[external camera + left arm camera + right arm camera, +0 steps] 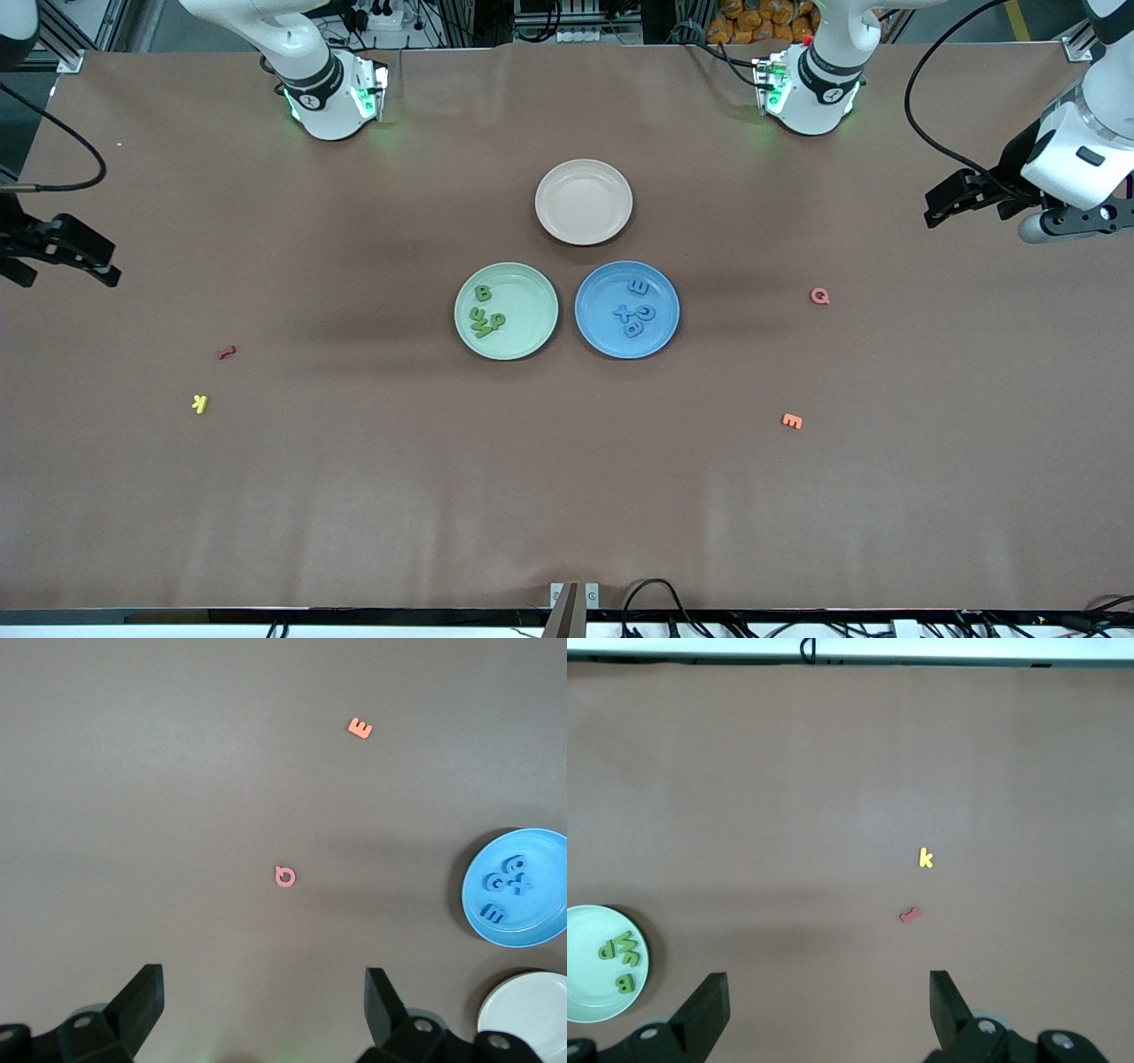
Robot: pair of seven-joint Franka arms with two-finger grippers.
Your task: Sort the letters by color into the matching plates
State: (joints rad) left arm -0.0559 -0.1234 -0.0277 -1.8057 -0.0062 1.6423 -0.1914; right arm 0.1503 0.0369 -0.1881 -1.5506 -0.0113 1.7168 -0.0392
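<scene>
The pale green plate (pixel 532 328) holds several green letters (pixel 485 312) in a cluster. The blue plate (pixel 602 288) beside it, toward the left arm's end, holds several blue letters (pixel 636 310). My left gripper (pixel 946 200) is open and empty, up over the left arm's end of the table. My right gripper (pixel 84 257) is open and empty over the right arm's end. The left wrist view shows the left gripper (pixel 264 992) open, the blue plate (pixel 542 923) and its letters (pixel 505 886). The right wrist view shows the right gripper (pixel 828 997) open, the green plate (pixel 585 994) and its letters (pixel 618 952).
An empty beige-pink plate (pixel 584 182) lies farther from the front camera than the two plates. A pink Q (pixel 819 296) and an orange E (pixel 792 421) lie toward the left arm's end. A red letter (pixel 227 352) and a yellow K (pixel 200 404) lie toward the right arm's end.
</scene>
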